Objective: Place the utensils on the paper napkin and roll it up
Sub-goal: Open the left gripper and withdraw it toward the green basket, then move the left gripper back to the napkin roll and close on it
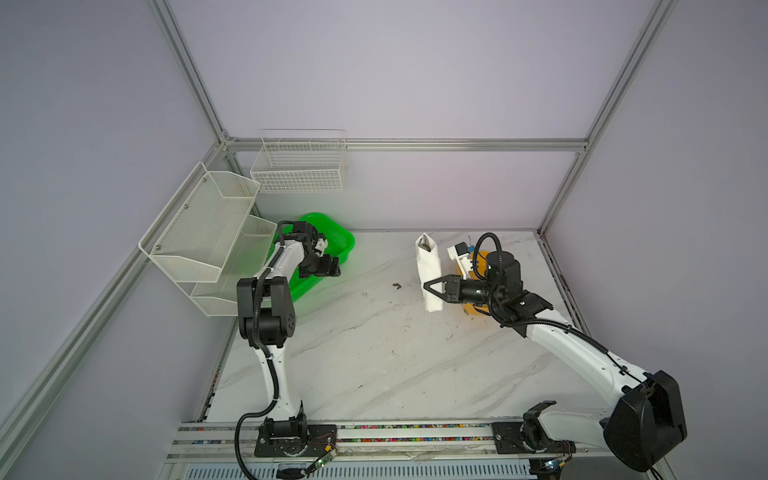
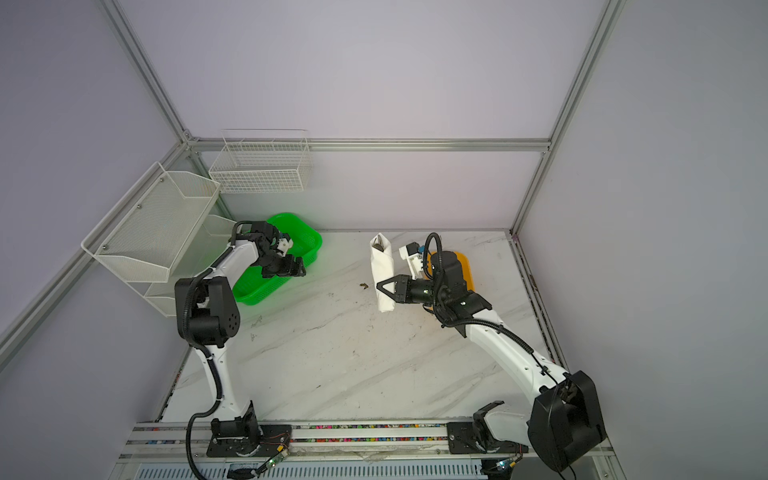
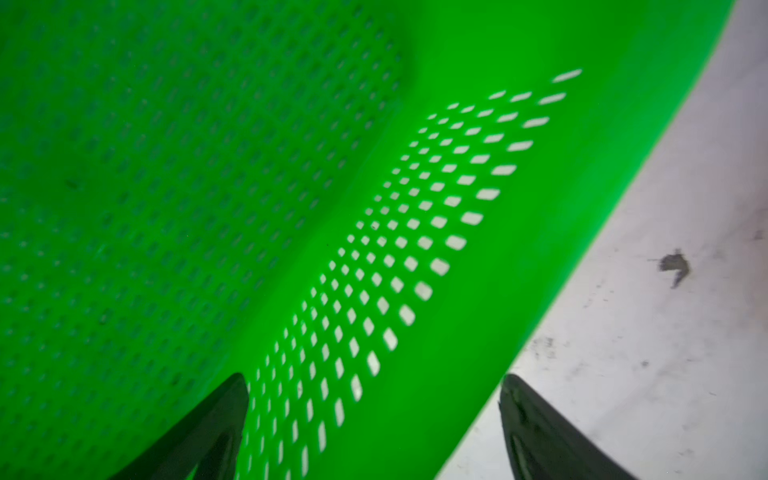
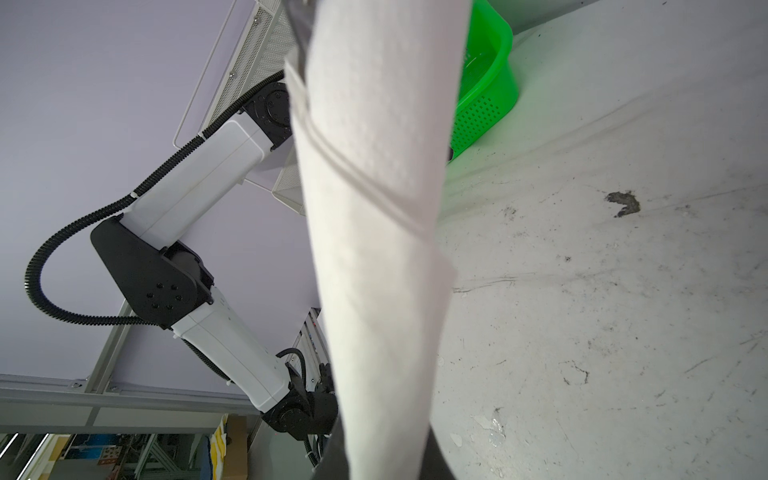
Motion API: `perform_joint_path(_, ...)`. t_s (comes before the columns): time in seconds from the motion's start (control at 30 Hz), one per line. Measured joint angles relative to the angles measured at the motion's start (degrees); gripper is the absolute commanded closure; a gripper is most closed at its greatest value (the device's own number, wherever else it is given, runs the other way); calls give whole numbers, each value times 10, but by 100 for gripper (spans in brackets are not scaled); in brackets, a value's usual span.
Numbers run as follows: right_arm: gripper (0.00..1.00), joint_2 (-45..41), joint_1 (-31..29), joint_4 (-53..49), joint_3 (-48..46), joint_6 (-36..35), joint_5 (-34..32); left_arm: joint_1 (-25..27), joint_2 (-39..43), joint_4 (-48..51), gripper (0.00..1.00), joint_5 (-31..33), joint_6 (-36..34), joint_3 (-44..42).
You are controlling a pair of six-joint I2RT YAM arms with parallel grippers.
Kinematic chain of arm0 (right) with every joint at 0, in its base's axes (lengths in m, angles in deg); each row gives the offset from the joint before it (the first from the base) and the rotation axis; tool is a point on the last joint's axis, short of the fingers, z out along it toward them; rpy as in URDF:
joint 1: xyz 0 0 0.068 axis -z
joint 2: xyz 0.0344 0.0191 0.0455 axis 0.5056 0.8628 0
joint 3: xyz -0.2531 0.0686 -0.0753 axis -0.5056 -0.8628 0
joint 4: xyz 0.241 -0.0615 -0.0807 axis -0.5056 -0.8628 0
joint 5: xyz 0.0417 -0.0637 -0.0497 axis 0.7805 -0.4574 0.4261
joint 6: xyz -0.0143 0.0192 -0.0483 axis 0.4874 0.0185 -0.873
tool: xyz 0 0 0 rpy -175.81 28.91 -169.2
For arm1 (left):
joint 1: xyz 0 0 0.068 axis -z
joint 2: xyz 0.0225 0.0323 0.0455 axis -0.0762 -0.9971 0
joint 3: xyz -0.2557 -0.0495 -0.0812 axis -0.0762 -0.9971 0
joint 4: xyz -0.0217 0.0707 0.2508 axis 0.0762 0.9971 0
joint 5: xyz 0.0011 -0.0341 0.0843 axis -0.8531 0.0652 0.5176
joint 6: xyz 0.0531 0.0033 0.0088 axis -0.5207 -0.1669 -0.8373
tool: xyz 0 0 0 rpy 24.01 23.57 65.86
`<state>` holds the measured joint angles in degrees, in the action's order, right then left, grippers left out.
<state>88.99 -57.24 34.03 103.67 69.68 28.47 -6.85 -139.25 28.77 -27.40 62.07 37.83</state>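
The paper napkin (image 1: 428, 266) (image 2: 382, 266) is rolled into a white tube. It is lifted clear of the marbled table, tilted with its open end toward the back. A grey utensil tip (image 1: 424, 246) shows inside that open end; the other utensils are hidden in the roll. My right gripper (image 1: 430, 289) (image 2: 382, 287) is shut on the tube's lower part. The roll fills the middle of the right wrist view (image 4: 374, 208). My left gripper (image 1: 332, 268) (image 3: 374, 386) is open and holds nothing. It straddles the near wall of the green basket (image 3: 166, 166), one finger inside and one over the table.
The green basket (image 1: 343, 241) (image 2: 309, 241) stands at the back left. A yellow tub (image 2: 463, 266) sits under my right wrist. White wire racks (image 1: 208, 232) (image 1: 299, 166) hang on the left and back walls. A small dark mark (image 1: 396, 285) stains the table.
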Motion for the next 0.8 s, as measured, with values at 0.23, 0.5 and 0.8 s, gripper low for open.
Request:
perform_joint_path(0.23, 91, -2, 2, -4, -10, 0, -4, 34, 5, 10, 15, -49, 53, -3)
perform_joint_path(0.5, 91, -6, 4, -4, -10, -1, -9, 117, 139, -103, 14, -90, 190, -183)
perform_joint_path(0.8, 91, -10, 10, -4, -10, -5, -9, 200, 266, -371, 12, -104, 458, -416)
